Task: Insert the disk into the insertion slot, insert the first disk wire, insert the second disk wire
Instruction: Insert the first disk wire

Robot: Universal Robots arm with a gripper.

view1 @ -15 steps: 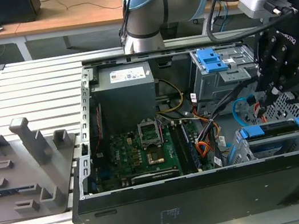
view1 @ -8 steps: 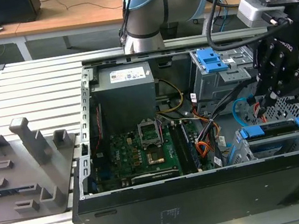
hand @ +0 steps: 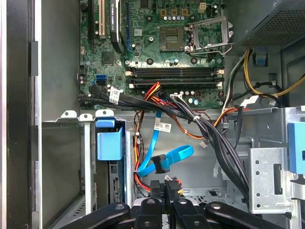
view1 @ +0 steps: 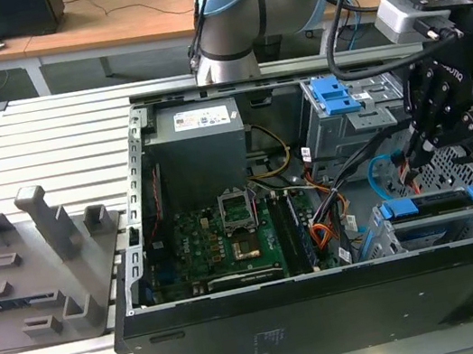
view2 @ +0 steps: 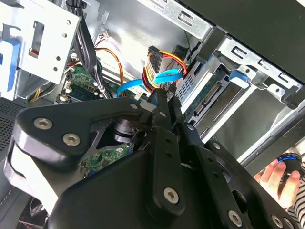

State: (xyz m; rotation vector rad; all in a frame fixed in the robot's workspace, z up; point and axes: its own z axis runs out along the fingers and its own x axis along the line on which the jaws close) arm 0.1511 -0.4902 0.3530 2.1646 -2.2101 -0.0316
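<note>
- Flat silver hard drive (view1: 432, 203) in a bright blue plastic carrier: lies level inside the low grey perforated metal drive cage (view1: 372, 243), in the case corner at the exterior view's right, nearest that camera. Shows one blue end tab (view2: 238, 76) (hand: 108, 143) at the cage mouth in both wrist views.
- Short bundle of thin red, orange and black wires (view2: 159, 64) (hand: 139, 179): runs beside the open end of the drive cage and ends in a black plug right at the pincer tips. Plug seated in the hard drive or not: cannot tell.
- Thin, smooth light-blue cable (hand: 164, 160) (view2: 164, 75) (view1: 379, 163): bends in a folded loop just beside the wire bundle and crosses in front of it in the second wrist view.
- Black pincer (view2: 164, 95) (hand: 163, 185) (view1: 417, 152): hangs over the gap between the drive cage and the taller bay, fingers drawn close together and pinched on the black plug of the wire bundle, as far as both wrist views tell.
- Taller grey metal bay (view1: 339, 136) topped with a blue latch piece (view1: 332, 94): stands just behind the drive cage in the exterior view.
- Green motherboard (view1: 219, 235) (hand: 157, 38) and grey box-shaped power supply (view1: 195, 148): fill the case half at the exterior view's left.
- Open black computer case (view1: 333, 307): rests on a slatted aluminium worktop (view1: 46, 137).
- Grey moulded fixture tray (view1: 33, 268): lies on the worktop at the exterior view's left, well apart from the case.
- Person's hand (view2: 279, 176): shows beyond the case wall in the second wrist view, apart from the pincer.
</note>
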